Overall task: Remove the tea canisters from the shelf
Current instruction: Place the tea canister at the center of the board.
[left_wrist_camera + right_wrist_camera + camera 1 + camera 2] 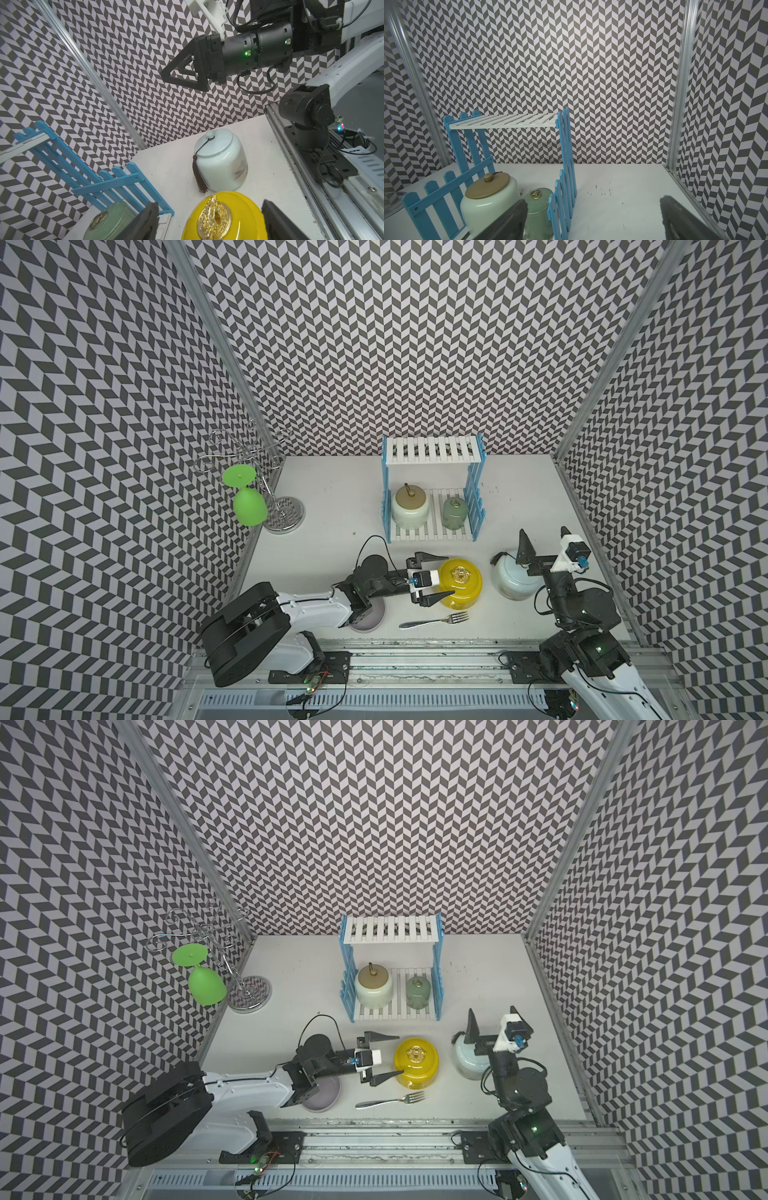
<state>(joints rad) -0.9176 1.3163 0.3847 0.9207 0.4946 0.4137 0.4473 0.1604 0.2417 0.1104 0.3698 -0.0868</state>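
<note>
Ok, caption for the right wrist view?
Cream canister and grey-green canister stand on the lower tier of the shelf.

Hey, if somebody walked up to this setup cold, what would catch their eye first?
Likely the bright yellow canister on the table in front of the shelf, with the left gripper open around it. Next, the green goblet hanging upside down from the wire stand at the back left.

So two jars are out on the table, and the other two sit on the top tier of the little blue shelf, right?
Nearly: the cream jar and the small green jar sit on the bottom tier of the shelf, as the right wrist view shows. The yellow jar and the pale blue jar are indeed out on the table.
</note>
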